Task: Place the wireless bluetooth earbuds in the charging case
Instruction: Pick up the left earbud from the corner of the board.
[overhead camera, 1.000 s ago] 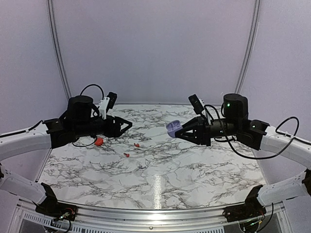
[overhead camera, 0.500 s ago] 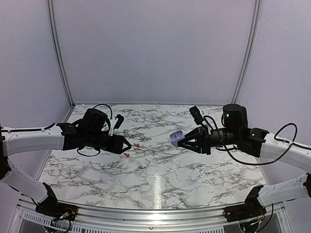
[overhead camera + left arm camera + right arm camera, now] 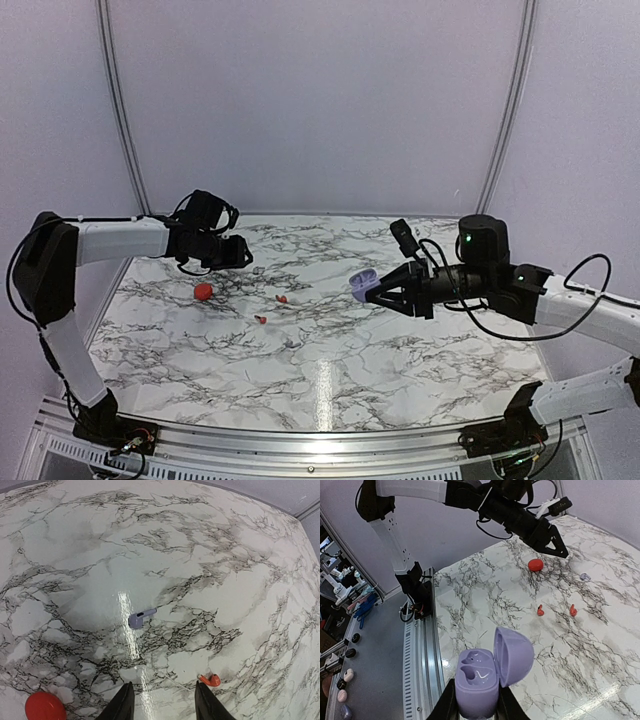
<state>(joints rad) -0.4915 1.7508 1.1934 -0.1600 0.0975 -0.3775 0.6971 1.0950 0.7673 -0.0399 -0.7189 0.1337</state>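
The left pincer (image 3: 163,685) hangs low over the left part of the bench, jaws partly open and empty. That leaves both red earbuds (image 3: 282,298) lying ungrasped on the bench (image 3: 400,370). The right pincer (image 3: 476,702) clamps the open lilac charging case (image 3: 477,677) aloft, so nothing is inserted yet.

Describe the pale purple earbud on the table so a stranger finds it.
On the marble table, look just ahead of the left gripper. The pale purple earbud lies there; the red earbud and round red case sit nearer the gripper, so colour settles it.
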